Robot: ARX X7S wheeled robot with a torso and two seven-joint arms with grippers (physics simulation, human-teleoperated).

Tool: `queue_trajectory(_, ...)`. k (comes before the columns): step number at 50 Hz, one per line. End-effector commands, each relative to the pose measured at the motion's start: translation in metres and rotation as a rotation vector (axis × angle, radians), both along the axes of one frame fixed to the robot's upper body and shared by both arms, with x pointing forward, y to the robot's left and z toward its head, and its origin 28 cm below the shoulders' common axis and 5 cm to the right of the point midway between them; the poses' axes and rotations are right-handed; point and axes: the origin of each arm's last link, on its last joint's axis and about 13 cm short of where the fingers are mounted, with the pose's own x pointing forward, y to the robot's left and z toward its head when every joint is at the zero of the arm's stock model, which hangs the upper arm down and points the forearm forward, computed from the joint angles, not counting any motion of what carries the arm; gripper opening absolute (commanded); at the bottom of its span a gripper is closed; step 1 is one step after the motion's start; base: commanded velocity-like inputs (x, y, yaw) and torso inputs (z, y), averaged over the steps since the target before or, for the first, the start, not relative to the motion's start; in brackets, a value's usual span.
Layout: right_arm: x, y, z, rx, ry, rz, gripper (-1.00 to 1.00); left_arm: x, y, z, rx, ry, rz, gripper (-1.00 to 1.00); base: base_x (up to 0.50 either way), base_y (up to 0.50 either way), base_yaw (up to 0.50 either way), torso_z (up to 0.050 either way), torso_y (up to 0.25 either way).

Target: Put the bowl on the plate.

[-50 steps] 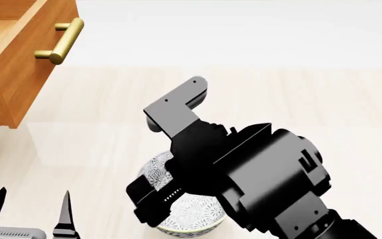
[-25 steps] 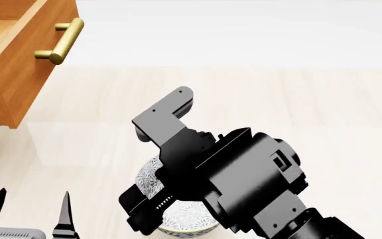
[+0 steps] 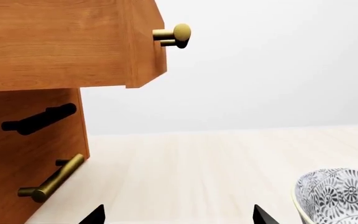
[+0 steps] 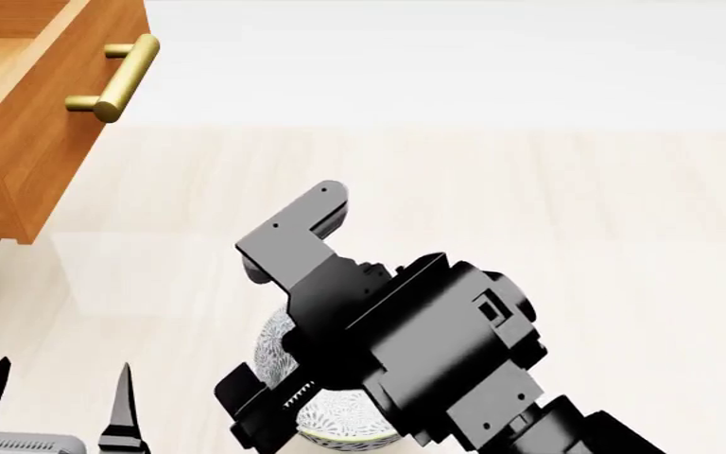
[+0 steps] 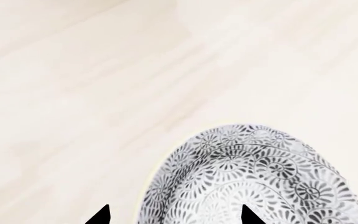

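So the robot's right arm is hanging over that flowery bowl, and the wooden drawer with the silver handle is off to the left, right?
Almost. The handle on the wooden drawer is brass-gold, not silver, as the head view shows. The rest holds: the right arm hangs over the flowery bowl, and the drawer sits off to the left.

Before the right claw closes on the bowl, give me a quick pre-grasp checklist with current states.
1. Bowl upright on the table: ok.
2. Right claw open: ok, tips apart.
3. Tips straddling the bowl rim: ok; one tip outside, one over the inside in the right wrist view.
4. Left claw clear of the bowl: ok.
5. Plate located: not ok, in no view.
6. Drawer out of the way: ok.
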Motion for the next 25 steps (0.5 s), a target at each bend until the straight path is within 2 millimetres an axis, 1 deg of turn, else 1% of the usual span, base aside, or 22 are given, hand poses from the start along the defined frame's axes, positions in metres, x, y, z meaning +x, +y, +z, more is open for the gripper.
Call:
queue_trajectory(1,0.002,0.004,-0.009,-0.007,0.017,0.017,1.0,0.0,0.0,-0.001,-0.001,0.0,0.001,1.0,0.0,0.0,0.0,0.0,0.0)
queue_trajectory(5,0.002,0.004,-0.012,-0.01,0.026,0.015,1.0,0.001,0.0,-0.001,0.0,0.002,0.0,1.0,0.0,0.0,0.0,0.0,0.0)
queue_trajectory(12,0.003,0.004,-0.011,-0.006,0.027,0.01,1.0,0.001,0.0,0.0,-0.001,0.002,-0.001,1.0,0.0,0.0,0.0,0.0,0.0)
queue_trajectory(25,0.005,0.004,-0.021,-0.014,0.047,0.007,1.0,0.001,0.0,0.0,0.002,0.001,-0.001,1.0,0.0,0.0,0.0,0.0,0.0)
